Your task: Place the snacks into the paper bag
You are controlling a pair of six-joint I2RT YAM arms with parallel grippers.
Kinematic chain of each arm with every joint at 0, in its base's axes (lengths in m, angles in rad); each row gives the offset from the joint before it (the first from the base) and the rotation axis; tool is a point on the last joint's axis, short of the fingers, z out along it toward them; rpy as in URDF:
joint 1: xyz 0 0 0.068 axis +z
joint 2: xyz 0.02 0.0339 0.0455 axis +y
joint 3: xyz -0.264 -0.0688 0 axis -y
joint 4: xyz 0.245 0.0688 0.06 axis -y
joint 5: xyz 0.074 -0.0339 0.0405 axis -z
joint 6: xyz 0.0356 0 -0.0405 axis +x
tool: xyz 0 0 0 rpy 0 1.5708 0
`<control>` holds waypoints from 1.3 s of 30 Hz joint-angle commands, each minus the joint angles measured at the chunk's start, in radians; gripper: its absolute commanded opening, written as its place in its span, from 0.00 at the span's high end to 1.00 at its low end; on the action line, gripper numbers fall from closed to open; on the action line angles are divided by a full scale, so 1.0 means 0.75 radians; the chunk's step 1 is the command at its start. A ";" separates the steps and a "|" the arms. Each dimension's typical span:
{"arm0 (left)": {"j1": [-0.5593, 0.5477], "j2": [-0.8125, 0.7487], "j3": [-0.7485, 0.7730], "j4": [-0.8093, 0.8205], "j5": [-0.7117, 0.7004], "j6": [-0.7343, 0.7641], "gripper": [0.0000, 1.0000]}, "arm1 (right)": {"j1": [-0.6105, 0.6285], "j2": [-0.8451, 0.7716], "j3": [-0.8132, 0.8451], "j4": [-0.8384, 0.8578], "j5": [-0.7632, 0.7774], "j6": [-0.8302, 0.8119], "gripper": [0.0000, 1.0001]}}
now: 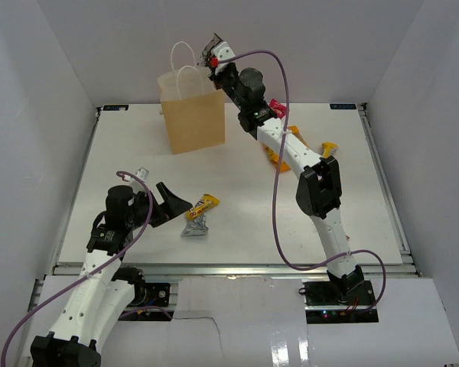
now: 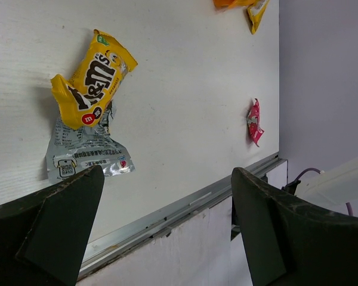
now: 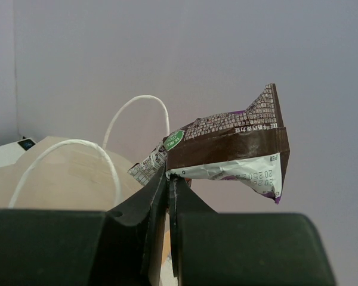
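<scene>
The tan paper bag [image 1: 191,115] stands upright at the back of the table, its white handles [image 3: 110,158] up. My right gripper [image 1: 212,55] is raised beside the bag's top at its right, shut on a dark brown bar [image 3: 232,143] by its edge. My left gripper [image 1: 176,205] hangs open and holds nothing, low at the front left. Just right of it lie a yellow M&M's packet [image 2: 92,80] and a silver packet [image 2: 83,155], touching each other. A pink packet [image 2: 254,122] lies by the back edge. An orange-yellow bag [image 1: 278,155] is partly hidden by the right arm.
A small yellow packet [image 1: 330,147] lies right of the right arm. The table's metal edge rail [image 2: 185,208] runs close below my left gripper. White walls close in the left, back and right sides. A purple cable [image 1: 279,191] loops along the right arm.
</scene>
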 commanded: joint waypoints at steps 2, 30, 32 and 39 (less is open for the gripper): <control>0.002 0.007 0.003 0.023 0.030 -0.003 0.02 | 0.004 -0.031 0.047 0.139 0.135 0.031 0.92; 0.002 0.063 -0.001 0.066 0.063 -0.005 0.02 | 0.002 0.000 -0.034 -0.037 -0.368 0.074 0.89; 0.002 0.071 -0.001 0.072 0.065 -0.003 0.02 | 0.000 -0.002 -0.041 -0.045 -0.370 0.064 0.83; 0.002 0.146 0.042 0.094 0.075 0.056 0.02 | -0.015 -0.022 -0.059 -0.084 -0.355 0.039 0.48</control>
